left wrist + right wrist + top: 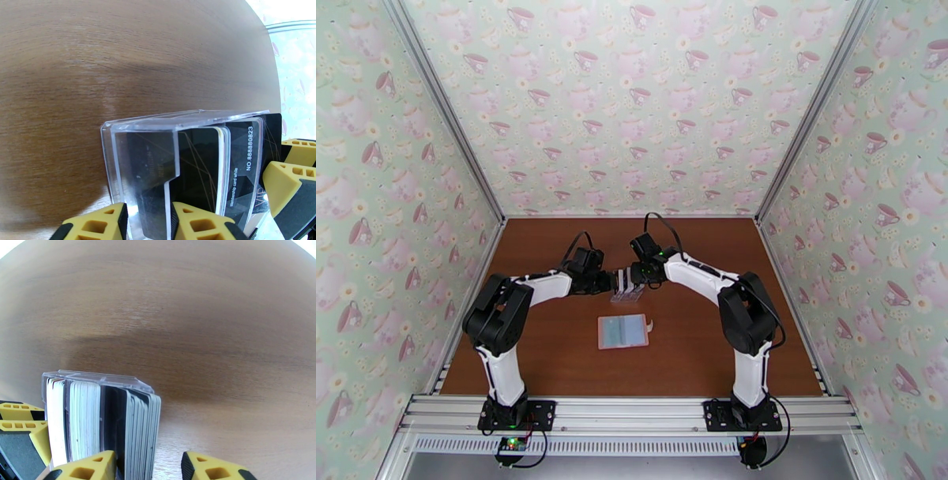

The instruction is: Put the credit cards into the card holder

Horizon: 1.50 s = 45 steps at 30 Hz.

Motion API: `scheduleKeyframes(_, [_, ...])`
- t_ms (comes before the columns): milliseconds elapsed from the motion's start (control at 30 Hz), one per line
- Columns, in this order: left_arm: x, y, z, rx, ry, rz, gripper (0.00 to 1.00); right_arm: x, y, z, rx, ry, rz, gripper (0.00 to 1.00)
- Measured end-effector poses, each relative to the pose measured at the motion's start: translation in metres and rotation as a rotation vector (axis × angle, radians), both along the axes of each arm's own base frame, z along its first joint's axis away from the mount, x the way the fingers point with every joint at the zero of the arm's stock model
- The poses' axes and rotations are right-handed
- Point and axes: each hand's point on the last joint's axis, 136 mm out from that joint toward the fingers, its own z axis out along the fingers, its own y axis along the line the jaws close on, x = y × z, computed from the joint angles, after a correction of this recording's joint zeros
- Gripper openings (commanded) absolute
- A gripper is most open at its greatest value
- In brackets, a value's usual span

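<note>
Left yellow fingers (96, 225) grip clear slotted rack (147, 124).

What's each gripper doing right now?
Left gripper: closed on the clear rack.
Right gripper: open, jaws straddling the outer credit cards in the rack, not yet gripping.

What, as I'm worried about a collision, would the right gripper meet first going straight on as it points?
Probably the outermost cards standing in the clear rack: they sit between the right gripper's open fingers. Beyond lies the wooden table.
</note>
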Motion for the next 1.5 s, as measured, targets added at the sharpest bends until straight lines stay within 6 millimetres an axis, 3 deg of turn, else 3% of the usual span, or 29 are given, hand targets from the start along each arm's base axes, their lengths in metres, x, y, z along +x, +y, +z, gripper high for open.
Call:
scheduleKeyframes(433, [-0.001,-0.001,0.0,-0.004,0.004,-0.004,0.36,0.001,0.0,0.003,-0.008,-0.007,0.005,0.41])
scheduleKeyframes(600, [-0.001,-0.001,-0.001,-0.005,0.006,-0.006,0.36,0.001,0.0,0.003,-0.009,-0.007,0.008,0.49])
scheduleKeyframes(967, [-0.001,-0.002,0.0,-0.009,0.008,-0.009,0.36,0.008,0.005,0.012,0.003,-0.024,0.01,0.49])
scheduleKeyframes(1300, [-0.002,-0.002,-0.001,-0.011,0.01,-0.011,0.36,0.011,0.007,-0.006,-0.02,0.007,0.011,0.48])
scheduleKeyframes(1500, [-0.002,-0.003,-0.001,-0.011,0.01,-0.011,0.36,0.013,0.008,-0.006,-0.023,0.008,0.013,0.47])
